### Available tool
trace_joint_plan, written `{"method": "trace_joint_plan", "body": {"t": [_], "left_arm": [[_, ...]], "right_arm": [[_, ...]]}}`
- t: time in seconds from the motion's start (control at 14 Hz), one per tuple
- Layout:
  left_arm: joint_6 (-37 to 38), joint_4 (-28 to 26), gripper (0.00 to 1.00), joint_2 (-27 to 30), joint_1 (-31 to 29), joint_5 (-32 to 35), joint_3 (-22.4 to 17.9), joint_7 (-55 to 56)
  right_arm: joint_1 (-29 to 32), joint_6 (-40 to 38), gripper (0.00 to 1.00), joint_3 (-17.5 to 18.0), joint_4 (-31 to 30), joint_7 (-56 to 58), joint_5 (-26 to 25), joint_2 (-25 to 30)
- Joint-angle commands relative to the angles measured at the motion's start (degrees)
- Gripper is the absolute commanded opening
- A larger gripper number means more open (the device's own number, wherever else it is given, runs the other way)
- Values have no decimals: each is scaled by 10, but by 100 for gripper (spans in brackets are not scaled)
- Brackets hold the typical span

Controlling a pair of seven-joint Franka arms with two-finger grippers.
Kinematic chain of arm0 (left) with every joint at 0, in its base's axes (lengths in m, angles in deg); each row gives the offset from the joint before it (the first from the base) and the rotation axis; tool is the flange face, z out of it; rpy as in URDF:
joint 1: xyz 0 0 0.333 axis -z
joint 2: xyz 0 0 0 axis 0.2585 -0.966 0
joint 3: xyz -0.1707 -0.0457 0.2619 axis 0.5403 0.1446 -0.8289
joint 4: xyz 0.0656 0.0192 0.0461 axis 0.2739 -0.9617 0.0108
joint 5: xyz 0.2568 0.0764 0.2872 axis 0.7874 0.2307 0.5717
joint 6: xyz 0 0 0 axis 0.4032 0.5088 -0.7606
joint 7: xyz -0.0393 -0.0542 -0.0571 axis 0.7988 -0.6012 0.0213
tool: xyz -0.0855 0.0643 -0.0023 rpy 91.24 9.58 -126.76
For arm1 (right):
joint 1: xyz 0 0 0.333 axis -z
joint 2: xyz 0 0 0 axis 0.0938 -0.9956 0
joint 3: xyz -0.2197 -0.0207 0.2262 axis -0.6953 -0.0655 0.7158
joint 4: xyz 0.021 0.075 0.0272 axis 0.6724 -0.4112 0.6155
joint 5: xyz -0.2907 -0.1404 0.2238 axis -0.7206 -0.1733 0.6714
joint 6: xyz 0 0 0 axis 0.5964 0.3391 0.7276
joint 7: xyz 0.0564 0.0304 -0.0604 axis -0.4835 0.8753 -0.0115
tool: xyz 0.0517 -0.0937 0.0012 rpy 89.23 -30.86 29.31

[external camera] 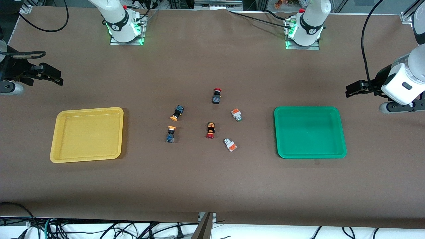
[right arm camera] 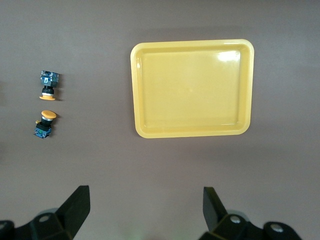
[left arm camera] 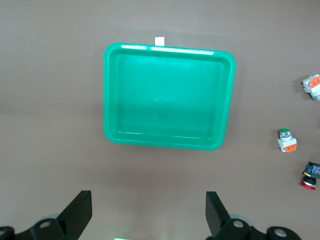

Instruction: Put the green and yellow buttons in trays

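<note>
The yellow tray (external camera: 89, 109) lies toward the right arm's end of the table and the green tray (external camera: 308, 108) toward the left arm's end; both are empty. Between them lie two yellow-capped buttons (external camera: 177, 113) (external camera: 171, 134) and two white-grey green-tipped buttons (external camera: 236, 115) (external camera: 230, 144). My left gripper (external camera: 352, 90) is open and empty over bare table beside the green tray (left arm camera: 170, 48). My right gripper (external camera: 54, 77) is open and empty over bare table beside the yellow tray (right arm camera: 192, 44). The right wrist view shows both yellow buttons (right arm camera: 49, 84) (right arm camera: 45, 122); the left wrist view shows both green ones (left arm camera: 287, 141) (left arm camera: 312, 86).
A red-capped switch with a black body (external camera: 216, 95) lies among the buttons, farther from the front camera. A red-capped switch with an orange-black body (external camera: 210, 130) lies between the yellow and green buttons. Brown table stretches around the trays.
</note>
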Motion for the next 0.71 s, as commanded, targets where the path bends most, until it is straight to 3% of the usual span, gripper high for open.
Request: {"method": "trace_joint_plan", "body": {"t": [0.0, 0.21, 0.29, 0.64], "left_arm": [[-7, -6, 100, 4, -1, 9, -2, -19], [-6, 32, 100, -21, 7, 10, -3, -12], [-6, 39, 100, -29, 8, 10, -2, -11], [-6, 40, 100, -38, 4, 5, -1, -17]], "right_arm": [[0, 1, 100, 4, 3, -4, -5, 0], [4, 2, 100, 3, 3, 6, -2, -13], [0, 1, 100, 4, 3, -3, -4, -42], [0, 67, 100, 4, 2, 5, 3, -100]]}}
